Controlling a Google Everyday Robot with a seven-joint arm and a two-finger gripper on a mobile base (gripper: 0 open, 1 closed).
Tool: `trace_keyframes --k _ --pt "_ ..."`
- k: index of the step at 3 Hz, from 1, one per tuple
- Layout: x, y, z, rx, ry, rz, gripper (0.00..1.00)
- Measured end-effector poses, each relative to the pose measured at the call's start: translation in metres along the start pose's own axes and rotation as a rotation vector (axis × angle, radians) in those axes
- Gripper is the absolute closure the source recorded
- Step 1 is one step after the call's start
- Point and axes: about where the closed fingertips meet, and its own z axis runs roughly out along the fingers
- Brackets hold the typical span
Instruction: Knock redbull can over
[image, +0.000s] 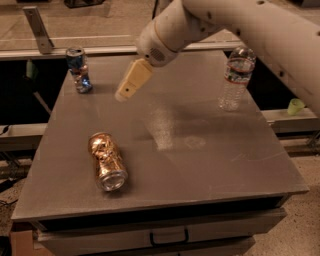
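"Camera view first: where does the redbull can (79, 70) stand?"

"Upright at the table's (210, 170) far left corner. The gripper (124, 93) hangs above the tabletop to the can's right, apart from it, claw wide open on nothing."

"Which step, then?"

"The approach, it seems, with no contact yet. The next move probably calls for dropping lower and sweeping left into the can's upper body."

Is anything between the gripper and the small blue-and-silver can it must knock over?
Nothing visible does. The cream gripper hangs above the grey tabletop, right of the upright slim blue-and-silver redbull can, with bare surface between. The gold-copper can lies near the front; the clear plastic water bottle stands far right.
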Motion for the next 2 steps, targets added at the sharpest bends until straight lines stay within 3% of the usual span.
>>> trace_keyframes --k 1,2 --pt "-0.028 -0.03 0.043 0.004 -0.115 0.018 0.0" --pt "-0.054 -0.046 0.087 -0.008 -0.223 0.066 0.0"
